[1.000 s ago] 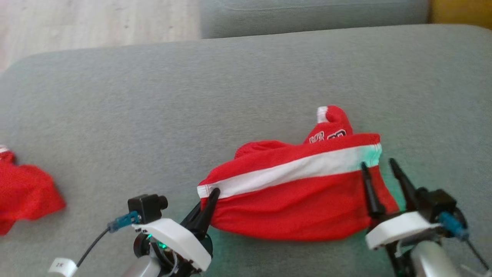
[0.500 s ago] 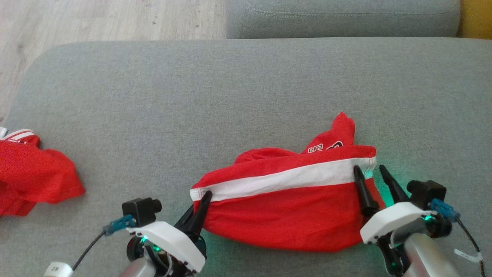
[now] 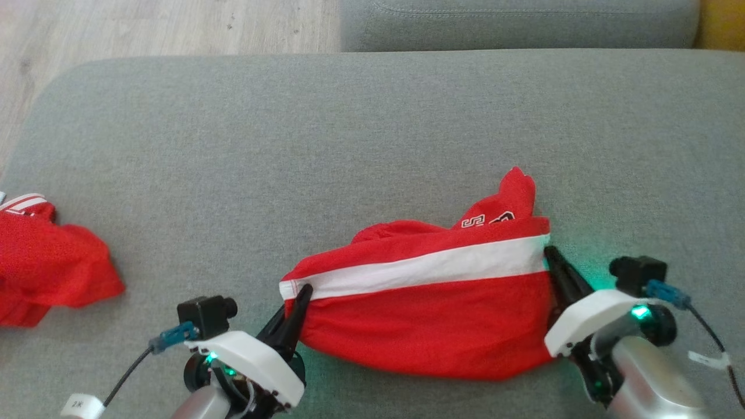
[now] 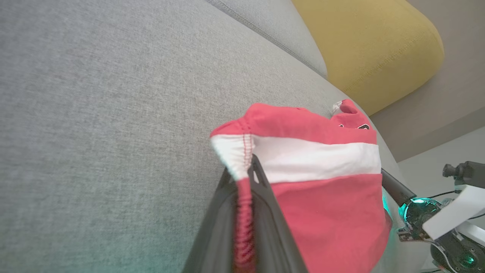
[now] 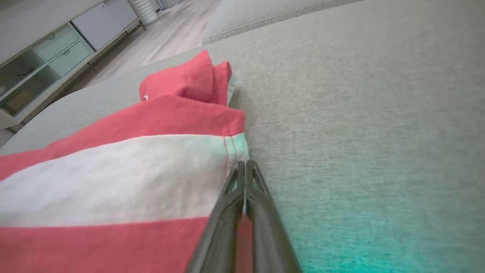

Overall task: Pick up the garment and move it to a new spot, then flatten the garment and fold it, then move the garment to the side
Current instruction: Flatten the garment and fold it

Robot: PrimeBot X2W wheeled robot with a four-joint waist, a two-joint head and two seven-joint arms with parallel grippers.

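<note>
Red with one white stripe, the garment [image 3: 425, 302] lies bunched on the near part of the grey sofa cushion [image 3: 291, 145], the left gripper [image 3: 304, 289] pinched tight on its left hem and the right gripper [image 3: 550, 252] closing at its right hem.

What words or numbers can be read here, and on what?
"2K", though blurred: left cable tag.
Lettering on the garment: folded over, perhaps a "5", otherwise unreadable.
Right cable tag: too small to read.
</note>
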